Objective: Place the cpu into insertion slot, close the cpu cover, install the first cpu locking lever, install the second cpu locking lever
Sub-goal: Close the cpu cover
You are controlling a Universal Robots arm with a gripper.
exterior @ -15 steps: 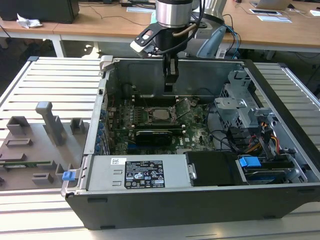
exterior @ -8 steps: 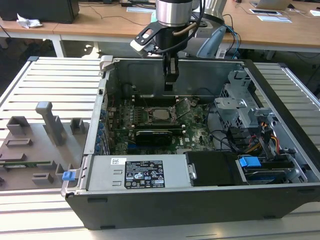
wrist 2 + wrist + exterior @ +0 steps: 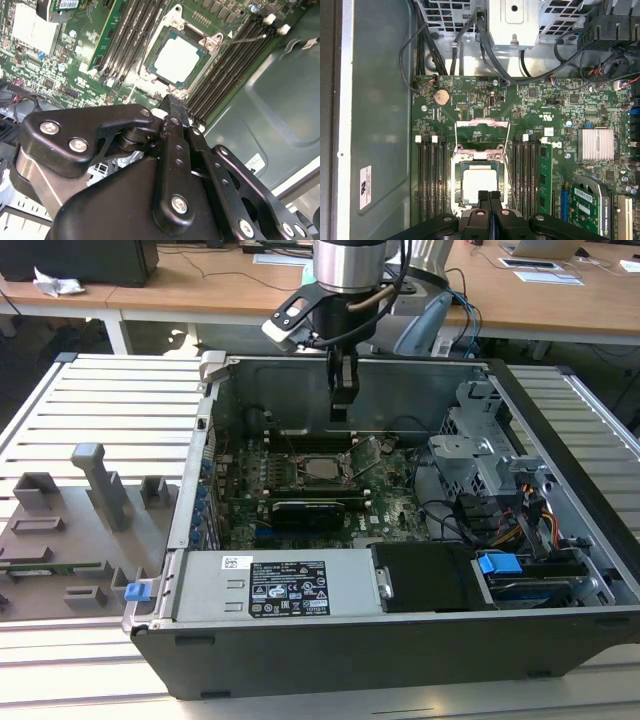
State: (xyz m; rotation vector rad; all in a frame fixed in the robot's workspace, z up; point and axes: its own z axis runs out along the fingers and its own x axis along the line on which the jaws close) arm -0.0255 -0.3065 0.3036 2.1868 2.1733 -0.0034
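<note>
Gripper hangs over socket, fingers pressed together, gripping nothing you can see. Cpu lies flat in socket, metal top up, one edge hidden behind fingertips. Cpu cover stands open, flipped back off socket.

Slatted metal table carries everything, its ribs running side to side; an open black computer case lies flat on it, filling the middle and reaching close to the near edge; just beside the case, toward the table's edge on the exterior view's left, a grey fixture plate rests on the slats, upright grey blocks standing on it.
</note>
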